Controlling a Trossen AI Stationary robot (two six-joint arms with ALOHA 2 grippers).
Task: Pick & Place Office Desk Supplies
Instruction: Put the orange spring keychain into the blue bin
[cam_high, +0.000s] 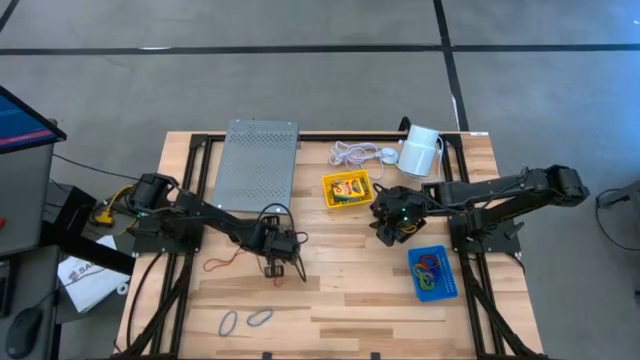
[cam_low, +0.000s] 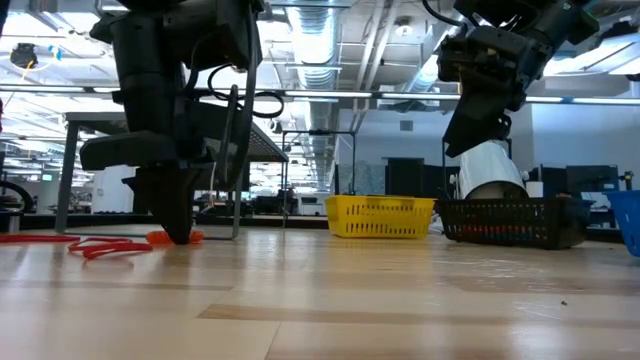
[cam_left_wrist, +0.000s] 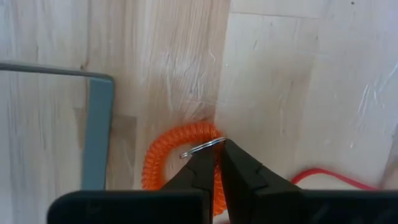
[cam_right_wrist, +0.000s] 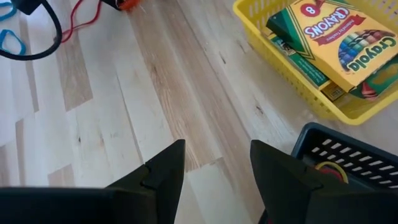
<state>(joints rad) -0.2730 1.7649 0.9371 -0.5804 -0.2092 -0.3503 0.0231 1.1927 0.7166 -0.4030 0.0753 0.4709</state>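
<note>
One coiled orange cord (cam_left_wrist: 180, 163) (springy, ribbed) pinched by left claw (cam_left_wrist: 219, 163).

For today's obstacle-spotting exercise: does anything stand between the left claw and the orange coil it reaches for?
Nothing visible does. The left claw is shut on the orange coil on the bare wooden table.

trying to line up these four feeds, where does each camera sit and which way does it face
High: above the table, looking straight down; both arms show, left gripper and right gripper.
Low: at tabletop height, looking level across to the room; both arms drop in from above.
Left wrist: on the left arm, looking down at an orange coil; its shut jaws show.
Right wrist: on the right arm, facing the tabletop; its open jaws show.
Shared: the yellow tray shows in high, low and right wrist.
</note>
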